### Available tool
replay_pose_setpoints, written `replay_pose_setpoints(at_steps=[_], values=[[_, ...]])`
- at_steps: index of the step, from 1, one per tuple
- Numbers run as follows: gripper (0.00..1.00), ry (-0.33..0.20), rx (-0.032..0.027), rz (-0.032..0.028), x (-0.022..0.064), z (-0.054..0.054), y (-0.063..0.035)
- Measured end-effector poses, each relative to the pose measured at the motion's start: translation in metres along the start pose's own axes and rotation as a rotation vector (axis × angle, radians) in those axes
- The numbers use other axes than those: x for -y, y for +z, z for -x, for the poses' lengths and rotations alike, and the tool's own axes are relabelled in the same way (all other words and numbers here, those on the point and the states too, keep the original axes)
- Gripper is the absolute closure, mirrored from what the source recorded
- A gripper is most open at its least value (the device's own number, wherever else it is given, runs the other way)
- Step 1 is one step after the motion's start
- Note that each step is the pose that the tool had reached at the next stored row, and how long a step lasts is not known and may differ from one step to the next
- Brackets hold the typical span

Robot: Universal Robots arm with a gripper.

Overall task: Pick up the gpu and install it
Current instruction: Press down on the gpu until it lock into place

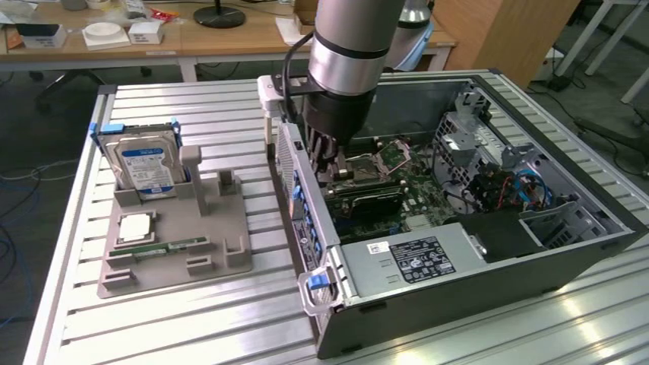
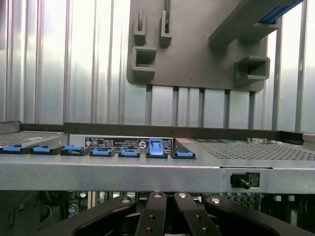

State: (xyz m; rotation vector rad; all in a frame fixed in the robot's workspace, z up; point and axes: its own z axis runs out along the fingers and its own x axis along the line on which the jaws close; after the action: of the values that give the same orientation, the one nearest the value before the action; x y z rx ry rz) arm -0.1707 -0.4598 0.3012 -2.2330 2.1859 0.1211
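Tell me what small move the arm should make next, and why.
Probably a slow, short push straight down. The end effector is shut and sits low inside the case, over the motherboard and beside the rear wall with blue clips. The gpu isn't on the holder. I can't tell whether it's gripped or seated, so go gently.
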Motion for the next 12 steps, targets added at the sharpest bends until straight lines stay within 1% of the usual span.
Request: replay_pose_setpoints(at_steps=[9, 12], values=[[0.9, 0.0, 0.0001, -0.0025, 0.0, -0.0003, 0.0023], [0.9, 0.0, 0.0001, -0.0024, 0.0001, -0.0004, 0.0036]])
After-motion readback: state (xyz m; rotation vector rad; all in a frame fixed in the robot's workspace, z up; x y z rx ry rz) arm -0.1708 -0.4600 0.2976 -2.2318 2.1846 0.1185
